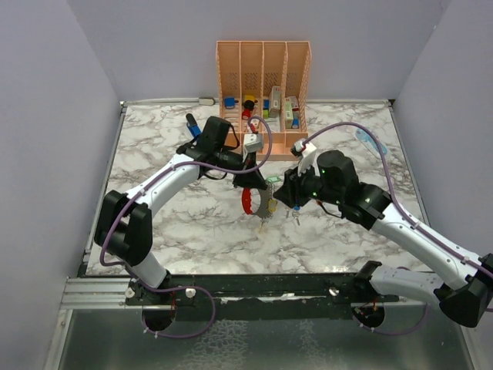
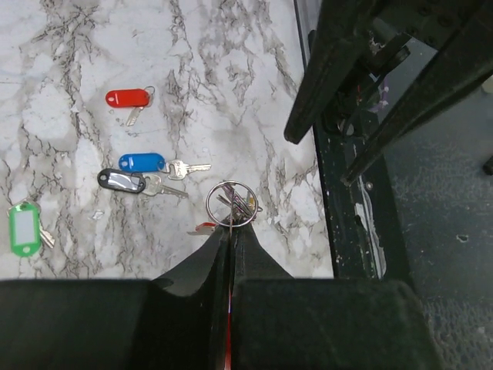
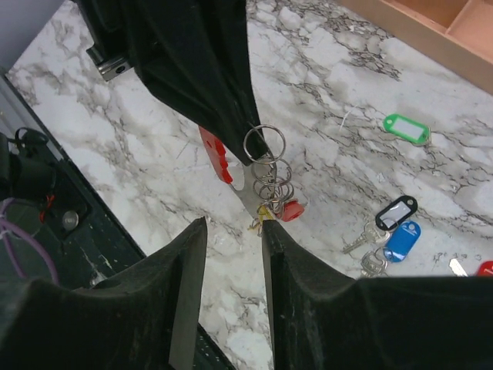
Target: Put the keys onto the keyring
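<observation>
left gripper (image 2: 229, 235) is clamping shut on the red keyring (image 3: 216, 154) above mid-table. its long axis is hanging near vertical, steel rings (image 3: 267, 166) dangling downward. right gripper (image 3: 233, 227) is hovering beside it, fingers apart, empty. keys (image 2: 142, 163) are lying on the marble table (image 2: 77, 46). advice: holding the ring steady, feeding keys slowly.

Smooth tabletop (image 2: 77, 46) showing marble-look finish, white with grey veins, slight sheen. Small keys (image 2: 142, 163) carrying glossy coloured plastic heads; blades glinting as bright metal. Red keyring (image 3: 214, 153) looking like smooth plastic, its thin wire rings (image 3: 266, 142) shining as polished metal. Peach organizer (image 1: 262, 54) appearing matt plastic. On right gripper (image 3: 233, 231), jaws looking matt black, faintly grained.
</observation>
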